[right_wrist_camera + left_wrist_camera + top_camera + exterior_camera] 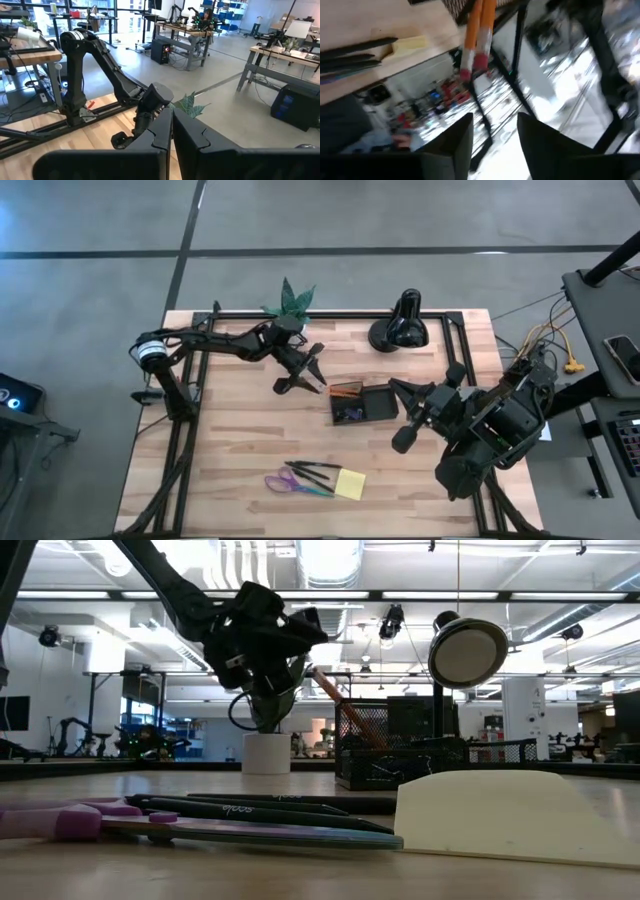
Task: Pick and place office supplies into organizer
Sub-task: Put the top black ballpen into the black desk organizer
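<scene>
High view: the left gripper (303, 373) is held above the worktop (230, 450) just left of the organizer (364, 402), fingers spread and empty. The right gripper (400, 388) is seen just right of the organizer, fingers pressed together. Orange pencils (345, 391) are seen in the organizer's left compartment. Scissors (292, 483), black pens (312, 469) and sticky-note pad (350, 483) lie near the front edge.

Low view: the left gripper (268, 690) is raised beside the plant pot (266, 753).

Left wrist view: orange pencils (479, 35) are seen past parted fingers (451, 143).
</scene>
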Tool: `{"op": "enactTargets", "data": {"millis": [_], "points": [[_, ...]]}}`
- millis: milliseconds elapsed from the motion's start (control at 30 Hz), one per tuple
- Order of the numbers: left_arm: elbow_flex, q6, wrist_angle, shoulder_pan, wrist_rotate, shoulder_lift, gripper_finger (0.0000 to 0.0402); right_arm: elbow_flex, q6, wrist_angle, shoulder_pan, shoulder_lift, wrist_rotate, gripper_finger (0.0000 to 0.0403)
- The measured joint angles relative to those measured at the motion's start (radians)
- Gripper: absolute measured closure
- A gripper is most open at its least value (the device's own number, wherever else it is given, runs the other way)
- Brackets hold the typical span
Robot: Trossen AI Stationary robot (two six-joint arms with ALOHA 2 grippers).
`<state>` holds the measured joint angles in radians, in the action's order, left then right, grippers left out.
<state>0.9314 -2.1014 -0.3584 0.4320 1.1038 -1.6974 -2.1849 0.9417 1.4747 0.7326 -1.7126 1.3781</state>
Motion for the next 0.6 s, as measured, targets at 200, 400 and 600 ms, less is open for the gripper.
{"op": "enactTargets", "data": {"millis": [200,400,600], "points": [[0.006,0.349,-0.060,-0.014,0.171,0.024,0.0247,0.000,0.000,0.000,0.000,0.000,0.000,0.0394],[0.007,0.784,-0.218,-0.053,0.014,0.171,0.0247,0.000,0.000,0.000,0.000,0.000,0.000,0.0394],[0.006,1.078,-0.212,-0.068,-0.071,0.344,0.0246,0.000,0.000,0.000,0.000,0.000,0.000,0.0394]]}}
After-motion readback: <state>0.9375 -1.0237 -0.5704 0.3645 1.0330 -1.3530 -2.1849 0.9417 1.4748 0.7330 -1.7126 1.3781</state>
